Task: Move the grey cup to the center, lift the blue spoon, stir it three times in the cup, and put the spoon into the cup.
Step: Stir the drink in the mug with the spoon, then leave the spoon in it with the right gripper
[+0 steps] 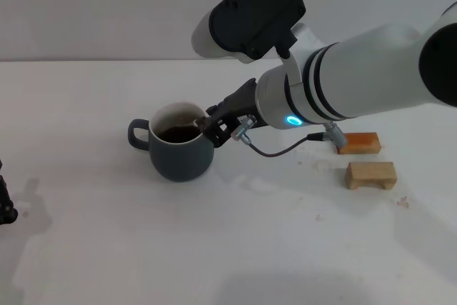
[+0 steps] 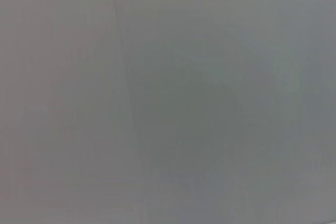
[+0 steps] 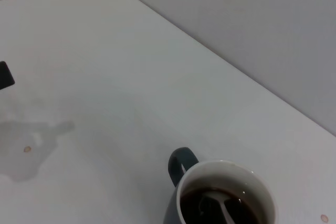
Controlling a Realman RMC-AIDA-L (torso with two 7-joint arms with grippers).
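Cup (image 1: 180,152) upright near table (image 1: 107,248) centre, handle toward robot's left, part-filled with dark liquid. Right gripper (image 1: 211,128) at the cup rim on its right side, fingers apparently pinched narrow; whether on the spoon cannot be told from the head view. Spoon (image 3: 223,207) in the liquid, thin neck rising toward the rim, handle out of sight. Judged: spoon light, stiff, slim, prone to twist, best pinched mid-handle; cup heavy, glazed, breakable, spill-prone. Left gripper (image 1: 6,205) parked at table's left edge, fingers shut. Two wooden blocks (image 1: 370,174) well right.
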